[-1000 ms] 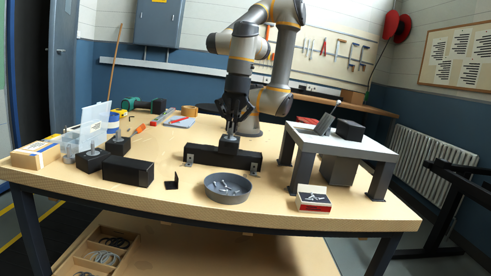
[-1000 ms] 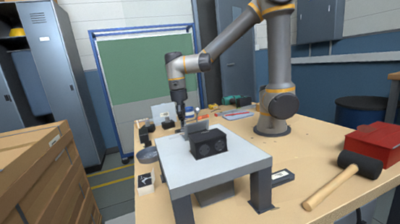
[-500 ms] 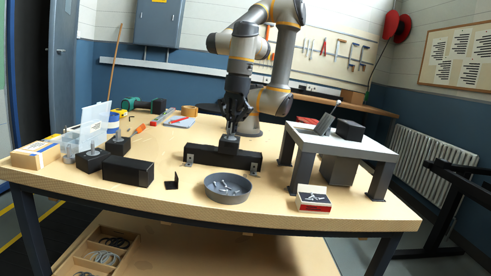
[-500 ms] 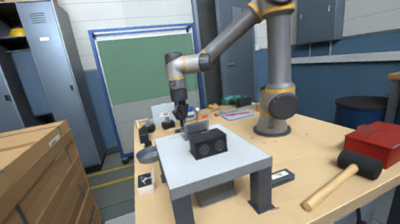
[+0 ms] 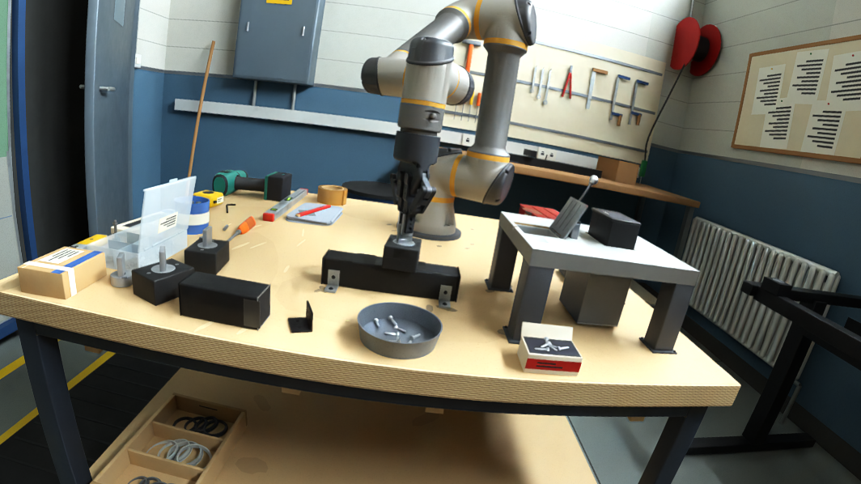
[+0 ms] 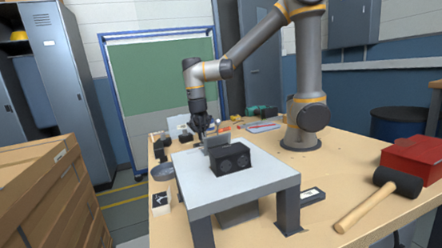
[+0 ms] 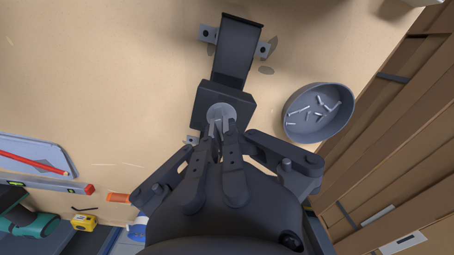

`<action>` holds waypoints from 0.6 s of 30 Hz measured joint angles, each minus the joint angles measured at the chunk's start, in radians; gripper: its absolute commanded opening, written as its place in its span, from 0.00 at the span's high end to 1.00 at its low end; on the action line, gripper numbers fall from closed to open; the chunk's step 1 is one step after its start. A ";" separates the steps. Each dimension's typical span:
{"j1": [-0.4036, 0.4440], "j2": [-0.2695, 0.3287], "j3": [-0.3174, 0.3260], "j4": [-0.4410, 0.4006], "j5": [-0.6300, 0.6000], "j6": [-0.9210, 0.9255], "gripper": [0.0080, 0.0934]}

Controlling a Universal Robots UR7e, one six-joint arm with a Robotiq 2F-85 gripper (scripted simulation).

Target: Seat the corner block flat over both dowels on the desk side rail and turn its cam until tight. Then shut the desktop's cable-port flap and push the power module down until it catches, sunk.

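Note:
My gripper [image 5: 405, 232] [image 7: 218, 124] points straight down and is closed on the grey cam stem [image 7: 219, 118] atop the corner block [image 5: 401, 253] [image 7: 222, 107]. The black block sits level on the black desk side rail [image 5: 391, 275] [image 7: 234, 50] at mid-bench; the dowels are hidden under it. On the small grey desktop [image 5: 593, 253] [image 6: 236, 177] to the right, the cable-port flap [image 5: 568, 218] [image 6: 216, 143] stands tilted up and open. The black power module [image 5: 614, 227] [image 6: 230, 159] stands proud of the desktop beside it.
A grey dish of screws [image 5: 399, 328] [image 7: 318, 111] lies just in front of the rail. A small black angle bracket [image 5: 301, 319] sits to its left. Spare black blocks [image 5: 224, 299] with cam stems stand at the bench's left. A fastener box [image 5: 549, 349] lies by the desk leg.

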 measured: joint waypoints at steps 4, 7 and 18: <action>0.000 0.000 0.000 0.000 0.000 0.093 1.00; 0.000 0.000 0.000 0.000 0.000 0.163 1.00; 0.000 0.000 0.000 0.001 -0.001 0.420 1.00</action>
